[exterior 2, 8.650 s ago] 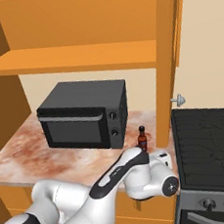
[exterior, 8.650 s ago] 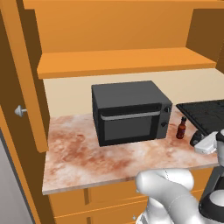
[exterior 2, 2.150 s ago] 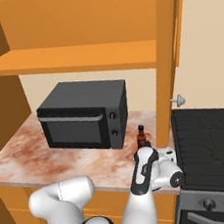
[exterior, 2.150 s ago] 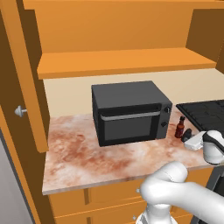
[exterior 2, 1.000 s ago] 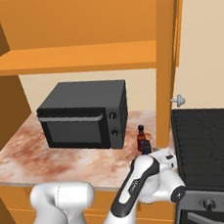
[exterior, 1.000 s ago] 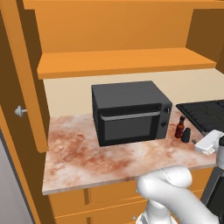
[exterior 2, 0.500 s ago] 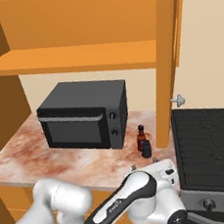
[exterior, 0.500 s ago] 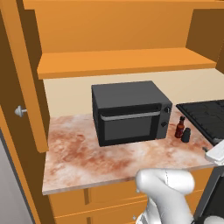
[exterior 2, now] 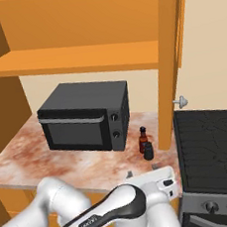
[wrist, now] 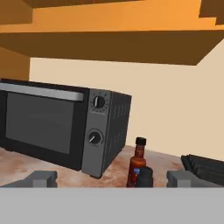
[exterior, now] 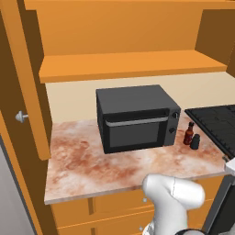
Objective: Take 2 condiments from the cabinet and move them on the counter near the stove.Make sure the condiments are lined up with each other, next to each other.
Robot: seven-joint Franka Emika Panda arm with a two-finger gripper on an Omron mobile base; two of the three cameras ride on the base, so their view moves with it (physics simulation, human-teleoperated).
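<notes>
The cabinet (exterior 2: pixel 79 59) hangs with its shelf board bare above the marbled worktop (exterior: pixel 87 160). At the right lies the stove (exterior 2: pixel 210 139), and the black microwave (exterior: pixel 135 117) stands at the middle. Between them, the sauce bottle (wrist: pixel 138 162) and shaker (wrist: pixel 145 177) stand upright, touching, straight ahead of the hand (wrist: pixel 111 178), which is spread wide and empty. The shaker's base is cut off in the hand view.
</notes>
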